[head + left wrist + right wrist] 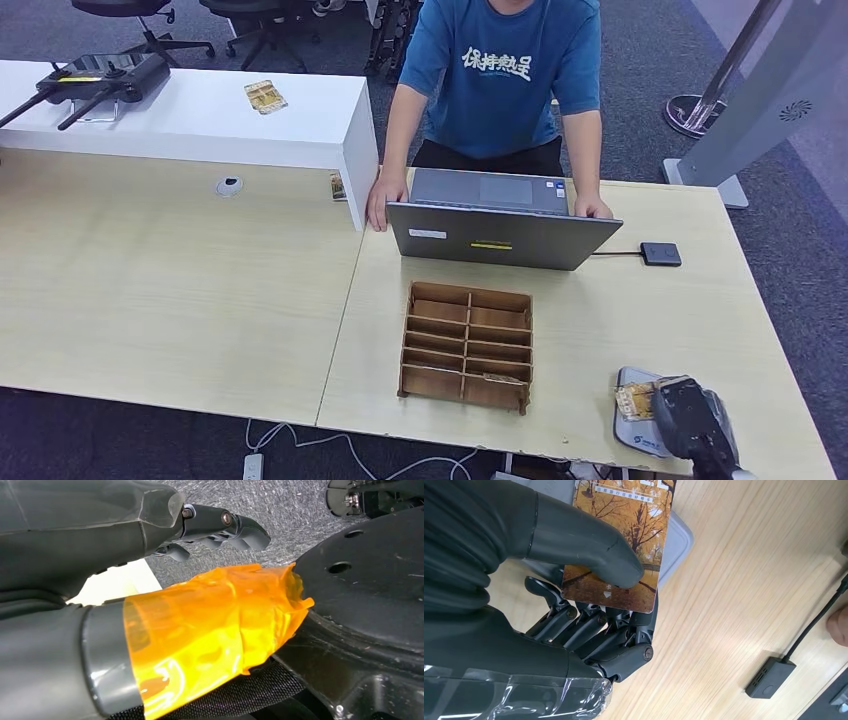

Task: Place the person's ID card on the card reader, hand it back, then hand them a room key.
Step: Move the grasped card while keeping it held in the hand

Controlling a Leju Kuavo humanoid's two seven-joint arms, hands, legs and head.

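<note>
Hangs low at far left with the left hand (100,540) beside the robot's body, orange film wrapped over the thumb (210,625); the hand is open. Carries, on the white shelf (300,130) at the worktop's left end, one printed card (265,96). Holds, at mid-worktop (180,290), a wooden organiser (466,346) split into two columns of shallow slots, with what looks like a single card (497,378) lying in the near right-hand slot, probably the room-key stock. Shows the person (505,80) leaning on both palms behind a laptop (500,232), a small black hub (660,253) cabled beside it. Grips, at far right, an autumn-tree card, judged to be the ID card (619,540), in the right hand (690,420), pinched between thumb (584,545) and fingers (589,625) directly over the grey card reader (678,542) at the near edge; impossible to say whether touching or just above. To finish well: keep the card flat and centred on the reader, retain the pinch on the one edge so nothing slides, and lift straight up before reaching across toward the person.
</note>
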